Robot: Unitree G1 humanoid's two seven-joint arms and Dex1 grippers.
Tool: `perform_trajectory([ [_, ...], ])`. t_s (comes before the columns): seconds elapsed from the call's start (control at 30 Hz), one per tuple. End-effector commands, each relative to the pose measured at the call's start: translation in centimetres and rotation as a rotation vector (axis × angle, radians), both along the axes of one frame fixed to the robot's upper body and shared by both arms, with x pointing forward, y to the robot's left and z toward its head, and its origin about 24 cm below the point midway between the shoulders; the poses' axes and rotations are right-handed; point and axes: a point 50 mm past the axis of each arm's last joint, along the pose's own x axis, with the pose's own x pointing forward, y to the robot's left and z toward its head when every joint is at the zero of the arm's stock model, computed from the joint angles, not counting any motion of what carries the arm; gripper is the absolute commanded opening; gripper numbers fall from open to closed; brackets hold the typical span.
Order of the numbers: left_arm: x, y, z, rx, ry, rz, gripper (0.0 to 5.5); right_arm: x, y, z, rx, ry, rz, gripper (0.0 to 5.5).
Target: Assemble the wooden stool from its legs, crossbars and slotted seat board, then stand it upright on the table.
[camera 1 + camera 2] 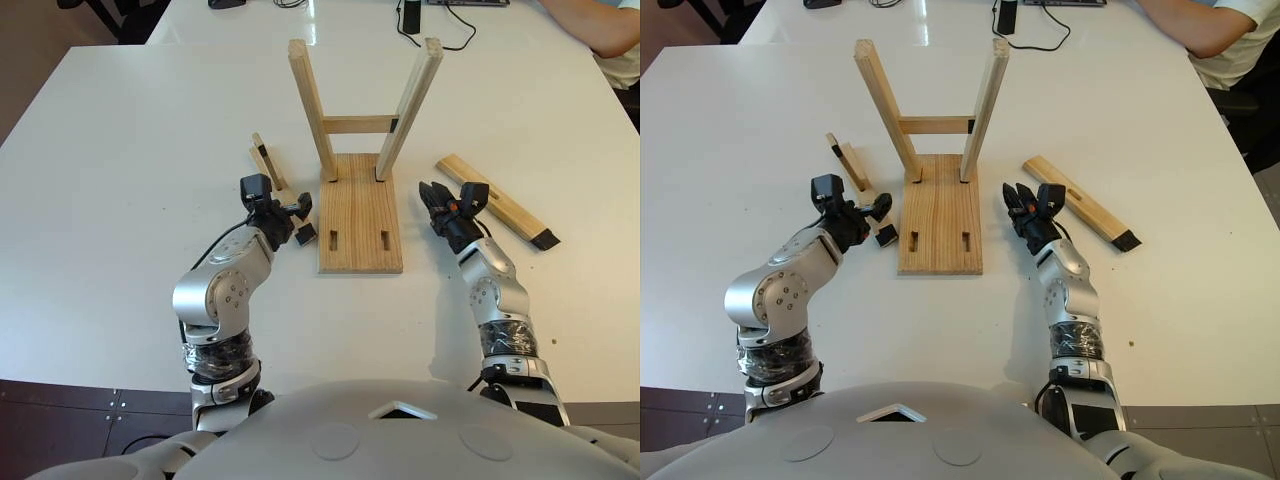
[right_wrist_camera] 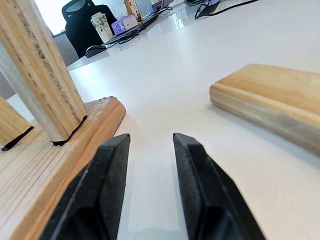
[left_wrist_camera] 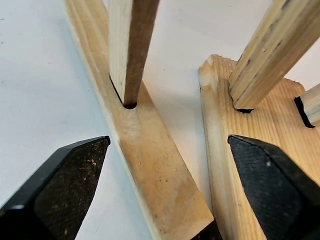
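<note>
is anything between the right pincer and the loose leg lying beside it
Nothing visible. Only bare table lies between the right pincer and the loose leg, which rests flat to its right.

Lower left of frame, left arm (image 1: 225, 285): silver-grey rounded shells, round joint cap with small dark screws, thin black cable (image 1: 222, 240) looping beside forearm. Lower right, right arm (image 1: 492, 290): same silver shells, slimmer. Segments nearest bottom edge on both wrapped in glossy black banding (image 1: 212, 352) (tape or film, hard to tell). Centre, left gripper (image 1: 303, 218) and right gripper (image 1: 432, 195): black blocky housings, small red-orange mark on right one. Left fingers (image 3: 70, 185): matte black wedges, grainy pads, pale specks. Right fingers (image 2: 107, 190): matte black, bevelled edges.
</note>
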Motion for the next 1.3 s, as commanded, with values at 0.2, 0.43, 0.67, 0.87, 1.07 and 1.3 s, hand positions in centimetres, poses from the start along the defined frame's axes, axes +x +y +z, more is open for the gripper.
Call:
perform_trajectory([
  [0.2, 0.4, 0.4, -2.1, 0.034, 0.221, 0.079, 4.38, -1.6, -0.2, -3.3, 0.007, 0.176, -0.010, 1.58],
  [0.43, 0.1, 0.5, -1.5, 0.129, 0.257, 0.098, 4.38, -2.2, 0.4, -3.6, 0.015, 0.185, -0.010, 1.58],
  [0.67, 0.1, 0.5, -1.2, 0.193, 0.246, 0.057, 4.38, -2.5, 0.5, -4.0, 0.021, 0.194, -0.030, 1.58],
  [0.87, -0.7, 1.3, -2.2, 0.221, 0.310, 0.053, 4.38, -2.8, 0.6, -4.3, 0.023, 0.200, -0.050, 1.58],
  [1.07, -1.1, 2.0, -2.5, 0.251, 0.345, 0.060, 4.19, -3.4, 0.6, -4.6, 0.027, 0.204, -0.068, 1.58],
  [1.3, -1.2, 2.9, -2.6, 0.302, 0.359, 0.046, 3.20, -3.4, -0.3, -4.3, 0.031, 0.189, -0.120, 1.58],
])
